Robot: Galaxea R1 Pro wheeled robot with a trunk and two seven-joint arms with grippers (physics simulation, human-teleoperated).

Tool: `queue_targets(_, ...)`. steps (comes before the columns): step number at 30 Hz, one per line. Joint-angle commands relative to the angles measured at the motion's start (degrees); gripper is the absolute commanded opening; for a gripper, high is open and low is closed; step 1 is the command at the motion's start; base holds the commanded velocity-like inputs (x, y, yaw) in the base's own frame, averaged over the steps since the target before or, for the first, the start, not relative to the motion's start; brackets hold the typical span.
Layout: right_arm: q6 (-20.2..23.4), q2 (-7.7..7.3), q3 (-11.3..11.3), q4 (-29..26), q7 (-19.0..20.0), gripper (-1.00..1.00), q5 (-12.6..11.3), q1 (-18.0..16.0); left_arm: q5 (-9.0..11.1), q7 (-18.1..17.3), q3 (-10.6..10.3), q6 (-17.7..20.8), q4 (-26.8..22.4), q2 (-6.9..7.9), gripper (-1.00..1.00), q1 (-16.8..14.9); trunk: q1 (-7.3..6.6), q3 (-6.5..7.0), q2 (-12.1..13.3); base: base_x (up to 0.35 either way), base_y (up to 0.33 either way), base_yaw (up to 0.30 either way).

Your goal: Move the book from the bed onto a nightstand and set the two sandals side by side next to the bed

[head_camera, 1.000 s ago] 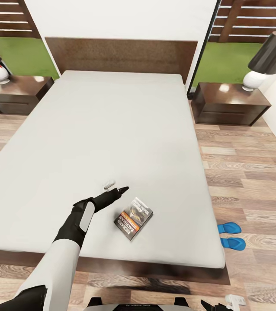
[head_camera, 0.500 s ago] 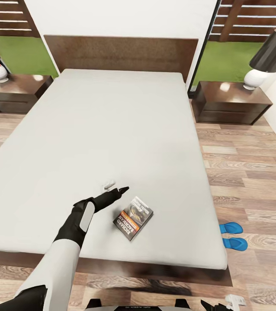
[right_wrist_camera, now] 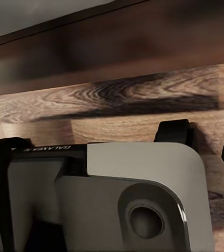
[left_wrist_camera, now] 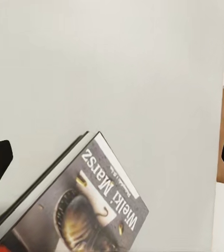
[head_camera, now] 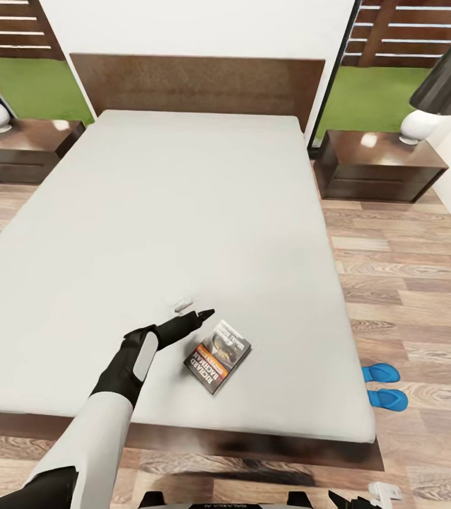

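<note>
With the left gripper (head_camera: 198,314) held spread beside the book (head_camera: 218,355), the thin cover may be pushed away rather than grasped.

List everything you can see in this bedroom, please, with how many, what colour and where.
bed: one, dark brown frame, pale grey mattress, centre.
book: one, dark cover with orange band, on the mattress near the foot.
small white camera: one, on the left wrist.
nightstands: two, dark brown, either side of the headboard.
lamps: two, white base, dark shade, one per nightstand.
sandals: two, bright blue, on the wood floor right of the bed.
left gripper: black, open, beside the book.
right gripper: low by the robot's base.
</note>
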Motion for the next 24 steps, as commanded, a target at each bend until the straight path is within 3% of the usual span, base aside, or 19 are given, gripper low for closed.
queue_targets(1, -0.08, -0.02, -0.06, 0.09, 0.27, 1.00, -0.24, -0.03, 0.25, -0.16, 0.26, 0.47, -0.02, -0.07, 1.00, -0.03, 0.23, -0.22, -0.44, 0.000, 0.000, 0.000)
queue_targets(16, -0.08, -0.02, -0.03, 0.07, 0.27, 1.00, -0.24, -0.03, 0.25, -0.16, 0.12, 0.63, -0.01, -0.07, 1.00, -0.03, 3.52, -2.91, -6.45, 0.000, 0.000, 0.000)
queue_targets(24, -0.08, -0.02, -0.03, 0.05, 0.26, 1.00, -0.24, -0.03, 0.24, -0.16, 0.12, 0.66, -0.01, -0.07, 1.00, 0.19, 3.52, -2.91, -6.45, 0.000, 0.000, 0.000)
